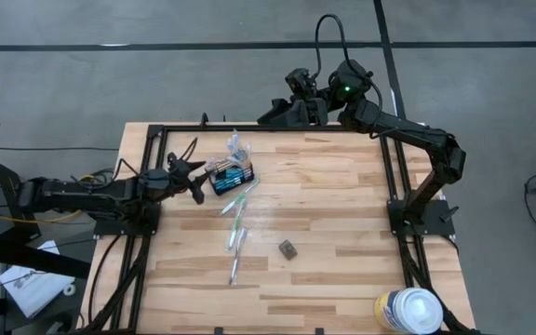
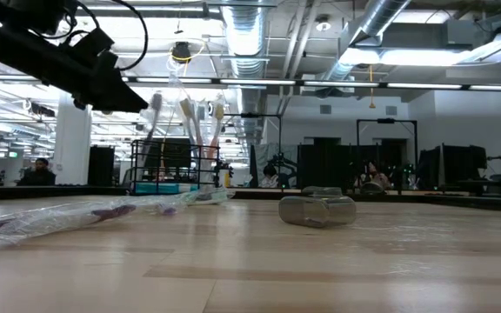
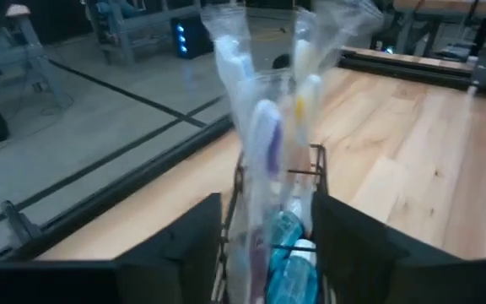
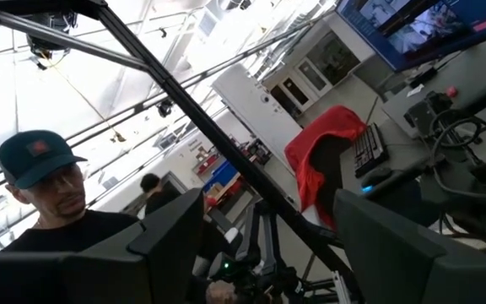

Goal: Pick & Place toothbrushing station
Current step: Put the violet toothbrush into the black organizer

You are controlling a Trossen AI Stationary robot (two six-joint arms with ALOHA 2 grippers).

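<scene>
Reaching in from the left side of the light wooden desk (image 1: 342,205), the left gripper (image 1: 196,179) hangs just beside the small black wire-mesh caddy (image 1: 232,177). Its two dark fingers (image 3: 188,245) stand apart with a gap between them, one on each side of the caddy's near end, and they hold nothing. From the pictures you cannot tell if they touch the wire.

The caddy sits on the desk near the far edge, left of the middle. Slim toothbrushes in clear plastic wrappers (image 3: 264,127) stand up out of it, leaning a little. Small bottles of blue liquid with white caps lie low inside it.

Just in front of the caddy, more wrapped white and green toothbrushes (image 1: 238,228) lie flat on the desk in a loose line that runs toward the near edge. In the low view one of them, with a purple part (image 2: 76,216), lies close to the camera.

A small dark grey block (image 1: 288,248) sits a bit to the right of them, apart from the caddy.

The right gripper (image 1: 298,82) is folded back past the far edge of the desk, with its fingers (image 4: 171,241) spread wide and nothing between them. A person in a dark cap (image 4: 53,190) shows in its wrist view.

A large white round canister (image 1: 408,310) stands at the near right corner.
</scene>
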